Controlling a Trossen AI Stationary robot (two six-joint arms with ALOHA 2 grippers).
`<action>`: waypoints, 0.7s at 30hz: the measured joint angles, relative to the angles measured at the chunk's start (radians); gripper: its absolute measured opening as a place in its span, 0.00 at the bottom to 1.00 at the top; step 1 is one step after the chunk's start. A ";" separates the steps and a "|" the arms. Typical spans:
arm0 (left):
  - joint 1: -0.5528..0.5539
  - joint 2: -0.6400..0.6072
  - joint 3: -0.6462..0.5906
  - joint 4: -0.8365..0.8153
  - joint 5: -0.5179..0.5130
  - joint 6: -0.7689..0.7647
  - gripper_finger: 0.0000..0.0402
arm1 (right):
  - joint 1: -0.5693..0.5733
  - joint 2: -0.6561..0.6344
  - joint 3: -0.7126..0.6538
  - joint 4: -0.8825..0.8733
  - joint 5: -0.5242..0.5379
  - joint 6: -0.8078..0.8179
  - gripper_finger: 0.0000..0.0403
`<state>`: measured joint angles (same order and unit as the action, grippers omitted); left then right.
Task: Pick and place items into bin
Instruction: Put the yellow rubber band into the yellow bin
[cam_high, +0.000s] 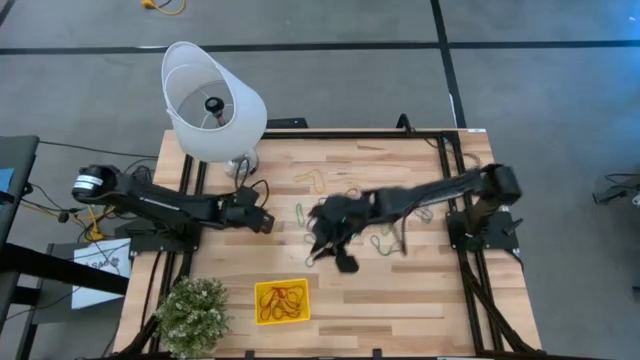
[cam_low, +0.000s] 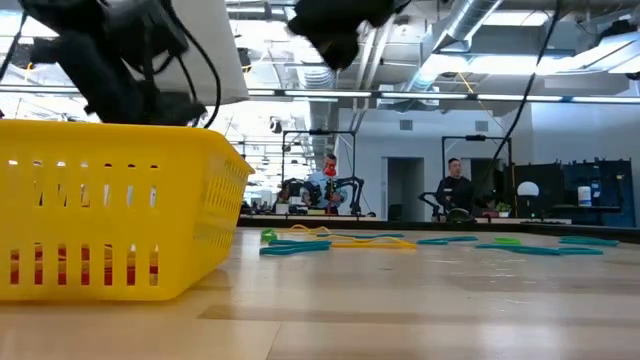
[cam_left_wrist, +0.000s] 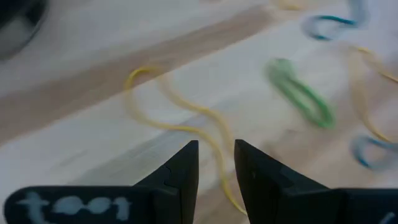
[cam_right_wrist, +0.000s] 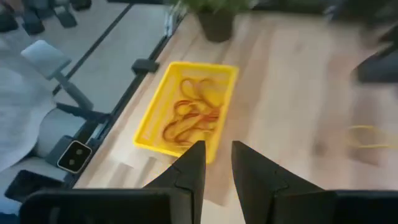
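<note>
- Two hands: right hand (cam_right_wrist: 214, 163), fingers a narrow gap apart and empty, faces the bin (cam_right_wrist: 186, 109), moving fast.
- Left hand (cam_left_wrist: 214, 168), slightly open and empty, sits over a yellow band (cam_left_wrist: 180, 118), poised to pinch.

the bin (cam_high: 282, 301) sits on the table (cam_high: 420, 300) near its front edge, left of centre, with several bands (cam_high: 281, 297) lying in it. a plant (cam_high: 193, 311) stands just left of the bin, at the front left corner. a lamp (cam_high: 211, 104) stands at the back left corner. loose bands (cam_high: 384, 240) lie scattered over the middle of the table, behind the bin. the left gripper (cam_high: 266, 221) is over the table's left side, the right gripper (cam_high: 322, 243) over the middle, among the loose bands.
</note>
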<state>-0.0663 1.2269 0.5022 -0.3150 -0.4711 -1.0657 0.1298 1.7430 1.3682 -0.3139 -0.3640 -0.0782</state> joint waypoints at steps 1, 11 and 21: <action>0.011 0.027 0.000 0.005 0.003 -0.041 0.23 | -0.023 -0.032 0.000 -0.024 0.000 -0.007 0.18; 0.120 0.212 0.002 0.119 0.081 -0.038 0.23 | -0.292 -0.251 0.000 -0.182 0.001 -0.010 0.18; 0.178 0.228 0.004 0.182 0.133 -0.006 0.23 | -0.389 -0.250 0.000 -0.187 -0.001 -0.009 0.18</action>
<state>0.1116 1.4548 0.5064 -0.1332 -0.3379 -1.0721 -0.2589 1.4933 1.3678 -0.5011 -0.3649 -0.0875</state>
